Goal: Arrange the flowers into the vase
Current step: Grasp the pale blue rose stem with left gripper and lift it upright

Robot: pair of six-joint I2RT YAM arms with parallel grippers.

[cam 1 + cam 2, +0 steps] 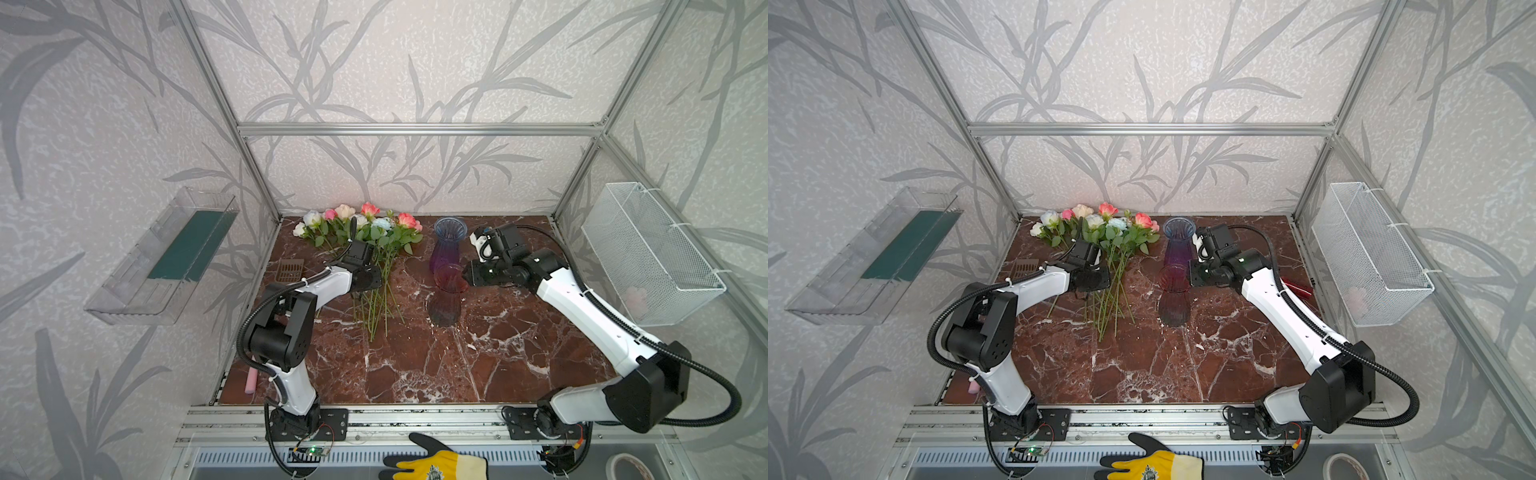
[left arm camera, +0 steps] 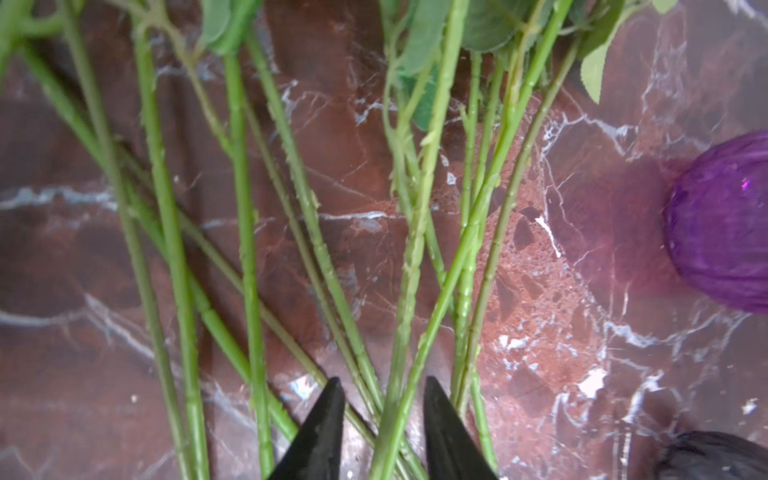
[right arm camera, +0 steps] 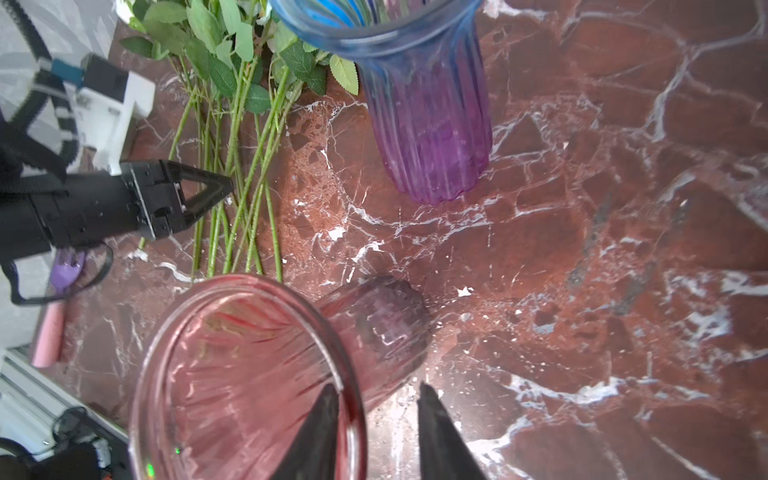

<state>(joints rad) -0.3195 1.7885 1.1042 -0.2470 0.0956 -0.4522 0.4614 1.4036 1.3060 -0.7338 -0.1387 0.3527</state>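
- Brown marble table [image 1: 415, 365], leaf-print walls.
- flowers [image 1: 374, 239] lie flat at back left, heads to the far wall, stems running toward the front edge.
- left gripper [image 2: 382, 386] is nearer, over the stems. Jaws spread across several crossing stems, not pinched yet.
- red vase [image 3: 232, 374] upright, just right of the stem ends. right gripper [image 3: 376, 392] spread, straddling its rim, one finger inside.
- blue-purple vase [image 1: 448, 243] behind it. No flowers in either.
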